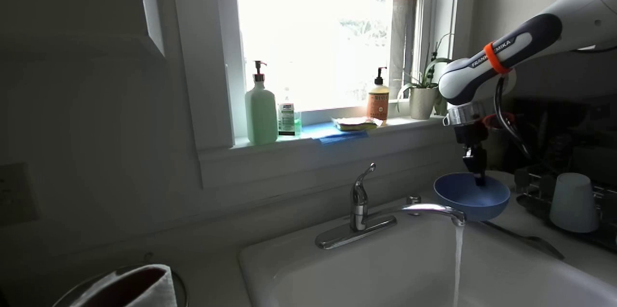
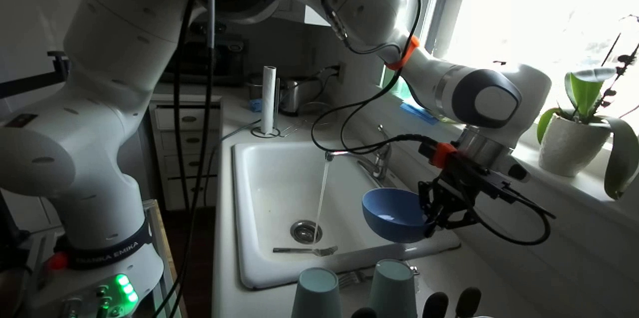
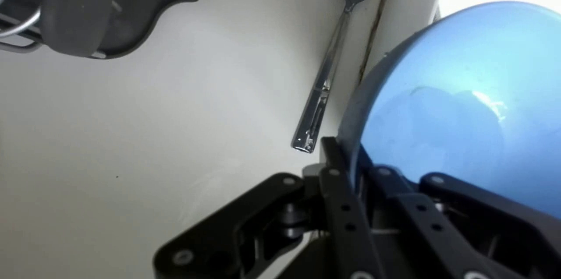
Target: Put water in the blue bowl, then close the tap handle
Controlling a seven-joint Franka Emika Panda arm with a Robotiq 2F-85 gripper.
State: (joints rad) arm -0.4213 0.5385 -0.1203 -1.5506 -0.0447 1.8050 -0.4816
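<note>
The fingers [image 3: 340, 191] pinch the rim of the blue bowl [image 3: 456, 112], which juts from them toward the running water [image 1: 458, 263]. Probably light and stiff (likely slippery once wet), it may tilt when filled; a deep rim hold suits.

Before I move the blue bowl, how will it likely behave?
The blue bowl is probably stiff: it shows no bend where the gripper pinches it. Held on one side only, it may tip if running water adds weight.
</note>
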